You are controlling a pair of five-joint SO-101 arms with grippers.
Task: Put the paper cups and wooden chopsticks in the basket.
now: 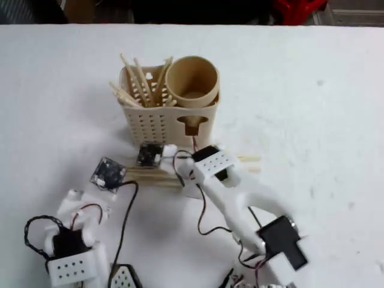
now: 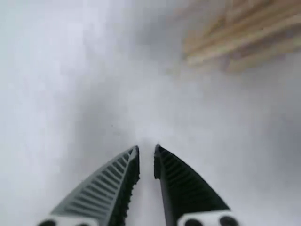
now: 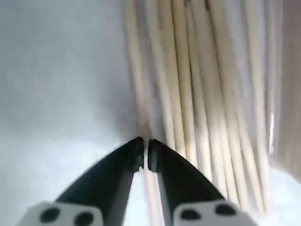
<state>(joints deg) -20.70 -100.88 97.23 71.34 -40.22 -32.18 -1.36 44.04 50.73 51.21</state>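
1. One paper cup (image 1: 193,81) stands upright in the right half of the basket (image 1: 159,123), which sits toward the far middle of the white desk (image 1: 312,108) in the high view. A bunch of chopsticks (image 1: 141,84) leans in the basket's left half. More loose chopsticks (image 1: 150,175) lie flat on the desk just near of the basket, running left to right. The right arm (image 1: 240,204) stretches from the near right corner up to them. The left arm (image 1: 75,240) sits at the near left.
2. Left wrist view: the left gripper (image 2: 146,149) hangs over bare desk (image 2: 70,94), its two dark fingers drawn almost together with a thin slit between the tips and nothing in it. The loose chopsticks (image 2: 240,40) lie blurred beyond it, apart from the tips.
3. Right wrist view: the right gripper (image 3: 145,143) is down on the loose chopsticks (image 3: 197,94), fingertips pinched on one stick at the edge of the row. The rest lie side by side on the desk (image 3: 56,70).
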